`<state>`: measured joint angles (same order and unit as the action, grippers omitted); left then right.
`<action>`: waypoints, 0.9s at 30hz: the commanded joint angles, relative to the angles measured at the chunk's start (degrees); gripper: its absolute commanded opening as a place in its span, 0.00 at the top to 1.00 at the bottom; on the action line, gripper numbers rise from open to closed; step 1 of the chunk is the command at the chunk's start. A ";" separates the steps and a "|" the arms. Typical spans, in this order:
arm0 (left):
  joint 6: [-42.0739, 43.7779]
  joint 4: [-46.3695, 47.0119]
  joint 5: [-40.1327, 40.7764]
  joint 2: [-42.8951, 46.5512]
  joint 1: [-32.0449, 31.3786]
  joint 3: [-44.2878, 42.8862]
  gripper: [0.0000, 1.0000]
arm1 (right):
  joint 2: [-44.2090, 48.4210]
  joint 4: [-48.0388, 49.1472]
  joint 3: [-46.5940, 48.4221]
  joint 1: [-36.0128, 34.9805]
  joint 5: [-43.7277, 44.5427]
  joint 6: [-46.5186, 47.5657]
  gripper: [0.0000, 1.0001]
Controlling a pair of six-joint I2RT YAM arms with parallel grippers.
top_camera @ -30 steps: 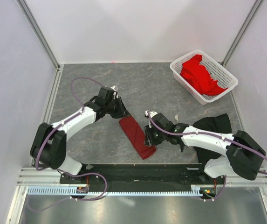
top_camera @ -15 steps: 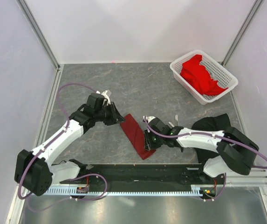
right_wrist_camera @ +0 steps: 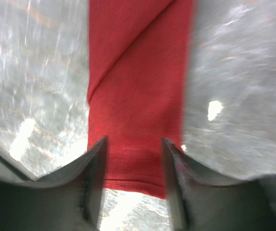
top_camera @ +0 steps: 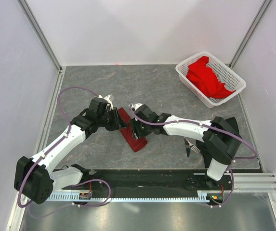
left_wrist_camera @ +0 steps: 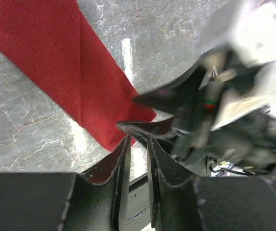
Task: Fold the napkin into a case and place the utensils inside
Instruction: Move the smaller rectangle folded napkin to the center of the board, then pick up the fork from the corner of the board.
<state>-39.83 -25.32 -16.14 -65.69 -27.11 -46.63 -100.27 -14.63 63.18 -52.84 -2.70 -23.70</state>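
Napkin (top_camera: 130, 130) lies flat on the counter (top_camera: 171, 91), mid-front, already a narrow strip, its long axis diagonal: far-left to near-right seen from above. Both arms are at it. Left end effector (left_wrist_camera: 138, 142) comes in from the left, tips right at the strip's edge, fingers (left_wrist_camera: 122, 187) clenched to a thin slit w/ no cloth showing in it; can't tell if the tips touch the fabric. Right end effector (right_wrist_camera: 134, 144) reaches over from the right & sits above the strip, released, one finger either side of its width near a short end, so its jaws lie across the long axis, not along it. Utensils (top_camera: 189, 148), only a bit of silver showing, lie well apart to the right by the right arm's base, partly hidden under that arm; the right arm is clearly nearer for fetching them. I'd say the folding looks about done & filling isn't begun; which end is the pocket mouth I can't make out. Far-right corner: white lattice basket (top_camera: 182, 71) w/ brighter red cloths (top_camera: 205, 77) heaped in it, nothing else visible inside
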 commanded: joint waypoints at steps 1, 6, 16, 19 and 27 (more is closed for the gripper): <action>3.53 0.09 -1.52 1.62 0.13 -1.09 0.73 | 6.90 -9.43 2.48 4.05 8.05 -0.20 0.36; 4.68 1.76 -5.73 1.62 0.13 0.13 0.71 | 18.50 -22.44 -5.95 14.85 17.10 -0.64 0.09; 4.68 5.28 -15.66 3.73 0.13 1.28 0.60 | 23.81 -25.10 -14.75 25.32 12.91 -3.63 0.19; 4.94 5.20 -16.99 4.34 0.13 1.02 0.60 | 21.96 -22.21 -17.02 25.59 12.28 -4.24 0.28; 5.47 5.11 -17.34 3.29 0.13 0.67 0.60 | 20.73 -18.77 -18.88 25.94 14.30 -2.93 0.36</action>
<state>-36.97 -22.17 -30.92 -62.22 -27.07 -44.97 -79.31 -36.40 44.49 -27.27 10.41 -26.96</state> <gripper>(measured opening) 0.393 0.649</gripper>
